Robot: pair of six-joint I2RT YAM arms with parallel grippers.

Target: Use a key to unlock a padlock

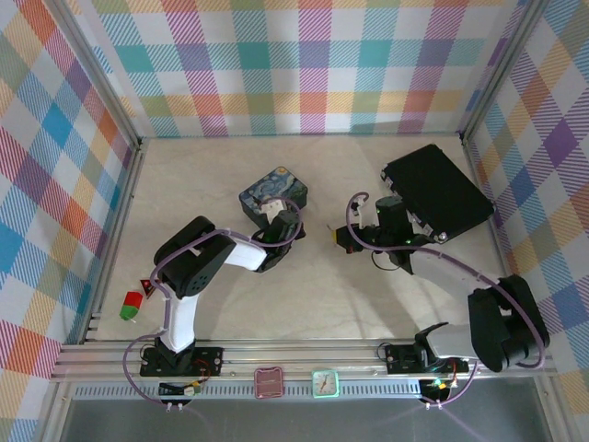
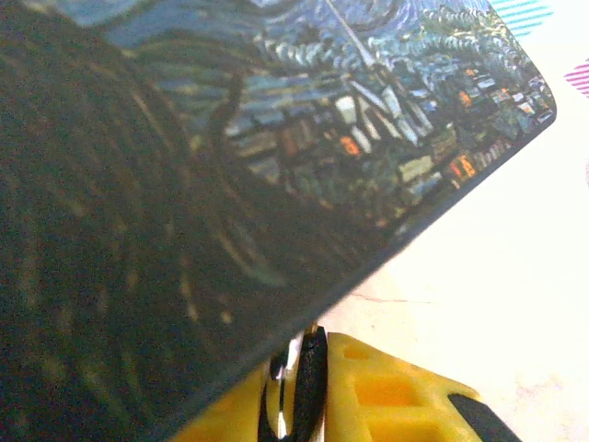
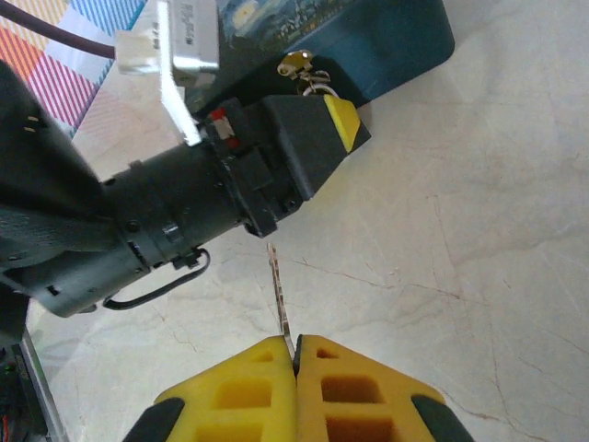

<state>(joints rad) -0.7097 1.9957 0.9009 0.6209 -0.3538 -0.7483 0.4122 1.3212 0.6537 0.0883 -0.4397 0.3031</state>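
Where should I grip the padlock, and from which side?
Grip the padlock by its brass body, across the flat faces, coming in low over the table beside the tin's edge, as the left gripper has it. The silver shackle looks too thin for a firm hold. The keyhole isn't visible; probably keep that end clear.

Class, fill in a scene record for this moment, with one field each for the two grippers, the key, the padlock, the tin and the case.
right gripper: shut on the key
key: thin, upright between the yellow fingers, tip free and aimed toward the left gripper
left gripper: at the tin's edge, fingers closed on the padlock
padlock: tiny, at the tin's edge between the left gripper's fingers; details too small to tell
tin: starry-night painted, mid-table
black case: flat, far right
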